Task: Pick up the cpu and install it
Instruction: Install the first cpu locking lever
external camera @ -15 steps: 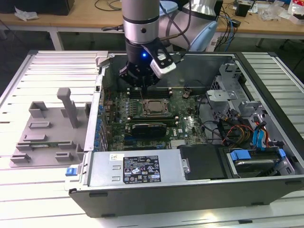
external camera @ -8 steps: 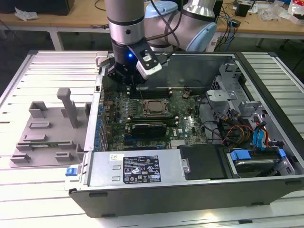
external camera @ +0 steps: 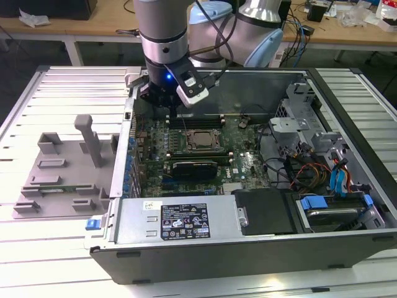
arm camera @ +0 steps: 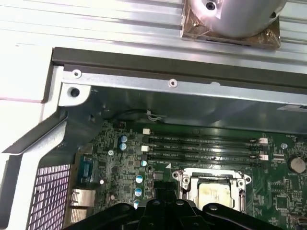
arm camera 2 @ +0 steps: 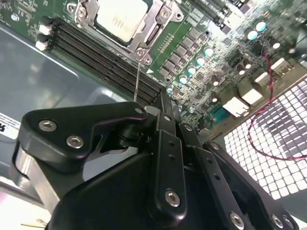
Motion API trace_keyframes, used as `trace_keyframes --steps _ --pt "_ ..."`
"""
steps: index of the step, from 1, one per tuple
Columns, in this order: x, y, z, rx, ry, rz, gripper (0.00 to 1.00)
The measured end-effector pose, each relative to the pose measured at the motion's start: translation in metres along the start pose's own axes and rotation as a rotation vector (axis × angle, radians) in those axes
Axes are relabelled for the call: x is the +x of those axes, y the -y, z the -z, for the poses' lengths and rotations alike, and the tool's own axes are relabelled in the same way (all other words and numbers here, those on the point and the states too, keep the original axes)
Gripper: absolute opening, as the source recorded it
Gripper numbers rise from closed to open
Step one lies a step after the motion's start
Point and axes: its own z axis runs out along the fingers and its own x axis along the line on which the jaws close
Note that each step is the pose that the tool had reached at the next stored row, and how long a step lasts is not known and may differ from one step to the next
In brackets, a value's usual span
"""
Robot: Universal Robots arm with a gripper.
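The main step looks done: the cpu [external camera: 201, 140] is not in the arm's grip but lies flat in its socket on the green board [external camera: 248, 164], inside the open computer case [external camera: 350, 93]. In both wrist views its pale silver top shows through the metal socket frame [arm camera 2: 154, 25], which seems to be folded down around the chip's edges. A thin wire lever [arm camera 2: 136, 79] rises from one corner of that frame toward the gripper. I cannot tell whether it is latched, so locking the socket may be what is left.

In the exterior view the gripper [external camera: 170, 113] hangs over the board at about 11 o'clock from the socket, close to the case wall and above the row of long black memory slots [arm camera 2: 96, 50]. It is near the chip but not over it.

The fingers [arm camera 2: 165, 129] appear pressed together, with no gap and nothing visible between them. Their tips point down at the slots, just beside the lever's free end. The pictures do not show whether they touch the lever or the board, and I judge them to be empty.

The grey tray [external camera: 62, 180] with raised blocks sits on the slatted surface [external camera: 62, 87] at 9 o'clock from the case, and no chip is visible on it.
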Motion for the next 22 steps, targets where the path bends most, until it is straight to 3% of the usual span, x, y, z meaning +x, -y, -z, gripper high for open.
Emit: trace_keyframes --steps 1,3,7,9,11,13,16,18,20,22 --pt "0.0002 0.0004 -0.0014 -0.0112 0.0007 -0.001 0.11" --pt "0.0003 0.001 -0.0025 -0.0505 0.0041 -0.003 0.11" --pt "0.0011 0.0055 -0.0106 -0.0987 0.0082 -0.006 0.11" --pt "-0.0013 0.0071 -0.0144 -0.1049 0.0086 -0.006 0.11" --pt "-0.0044 0.0076 -0.0157 -0.1051 0.0087 -0.006 0.11" --pt "-0.0133 0.0088 -0.0176 -0.105 0.0086 -0.006 0.11" --pt "-0.0212 0.0096 -0.0186 -0.105 0.0086 -0.006 0.11" --pt "-0.032 0.0107 -0.0198 -0.1051 0.0084 -0.006 0.11" --pt "-0.0385 0.0114 -0.0206 -0.105 0.0085 -0.007 0.11" --pt "-0.0396 0.0116 -0.0206 -0.105 0.0084 -0.007 0.11"
